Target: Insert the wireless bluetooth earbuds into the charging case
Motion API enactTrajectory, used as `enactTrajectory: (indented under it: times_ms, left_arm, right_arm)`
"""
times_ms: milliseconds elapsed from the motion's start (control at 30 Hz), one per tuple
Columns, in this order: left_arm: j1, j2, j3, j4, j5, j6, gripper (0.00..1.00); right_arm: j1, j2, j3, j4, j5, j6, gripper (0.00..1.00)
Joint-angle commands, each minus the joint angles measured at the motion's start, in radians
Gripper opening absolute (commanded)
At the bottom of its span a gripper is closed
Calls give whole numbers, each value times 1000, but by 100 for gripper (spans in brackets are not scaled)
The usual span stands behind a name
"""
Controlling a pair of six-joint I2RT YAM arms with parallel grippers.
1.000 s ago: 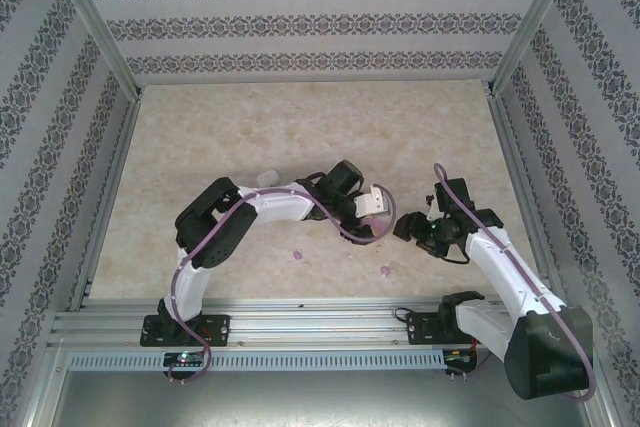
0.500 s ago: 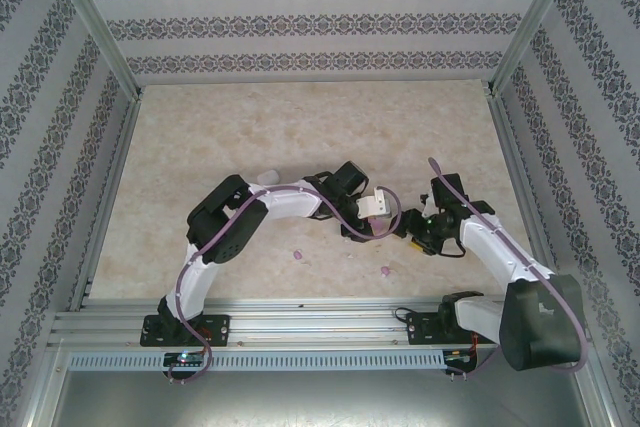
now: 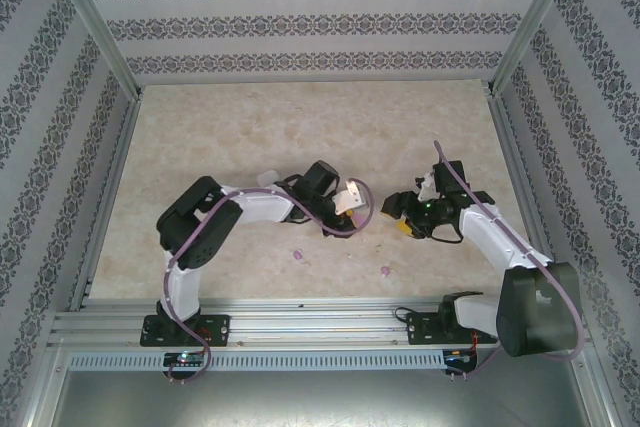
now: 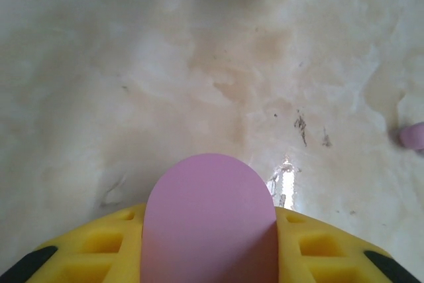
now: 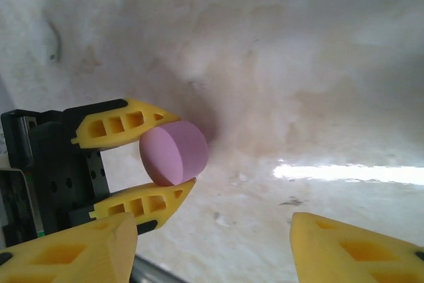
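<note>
Nearest the bases, two purple buds loose on the counter (image 3: 300, 127), well apart. Left bud (image 3: 297, 254) lying on the near side of the left forearm, right bud (image 3: 386, 271) closer to the right arm. Both out on the bare surface, in no case.

Farther in, two grippers facing each other, near but not touching. Left gripper (image 3: 356, 205) clamped on one purple case (image 5: 173, 152), pinched at its rim between yellow fingers (image 5: 122, 124). Contents of the case impossible to tell. Right gripper (image 3: 398, 217) spread wide, holding nothing.

Farthest, one white rounded thing (image 3: 268, 178) on the counter behind the left arm, mostly hidden.
</note>
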Motion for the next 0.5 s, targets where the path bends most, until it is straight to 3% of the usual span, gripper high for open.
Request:
enactTrajectory:
  times_ms: [0,300,467]
  left_arm:
    - [15,-105,-47,130,73,-93,24]
    - [15,-234,-160,196,133,-202,24]
    - [15,-288,-192,231,147,-243,23]
  right_arm:
    - [44,25,53,52,-109,38,63]
    - [170,72,112,97,-190,68,65]
    - [191,75,121,122,-210,100,59]
